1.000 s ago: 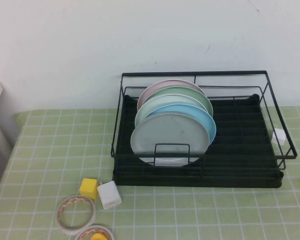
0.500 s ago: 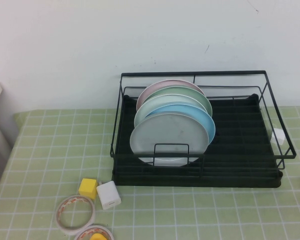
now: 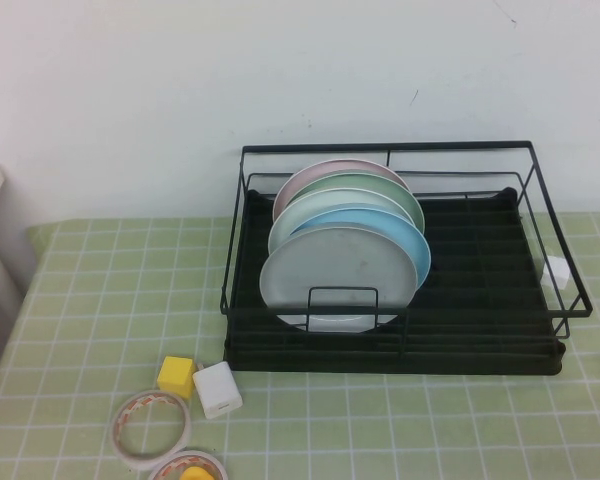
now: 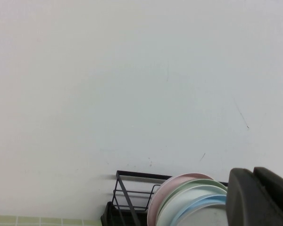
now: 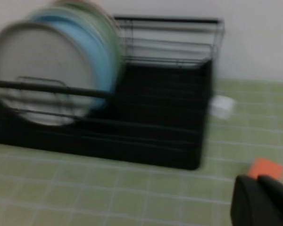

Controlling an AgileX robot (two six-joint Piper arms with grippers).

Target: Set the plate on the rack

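The pale grey plate (image 3: 342, 275) stands on edge at the front of a row of plates in the black wire rack (image 3: 480, 313). Behind it stand a light blue plate (image 3: 400, 228), a mint-green one, a green one and a pink one. Neither arm shows in the high view. In the left wrist view my left gripper (image 4: 253, 179) is shut and empty, apart from and above the plates (image 4: 212, 217) and the rack (image 4: 127, 190). In the right wrist view my right gripper (image 5: 259, 188) is shut and empty, well above the table to the right of the rack (image 5: 165, 127) and away from the grey plate (image 5: 37, 66).
A yellow cube (image 3: 177, 375), a white cube (image 3: 219, 389) and two tape rolls (image 3: 152, 428) lie in front of the rack's left corner. A small white object (image 3: 557, 270) sits at the rack's right side. An orange block (image 5: 266, 167) lies by my right gripper.
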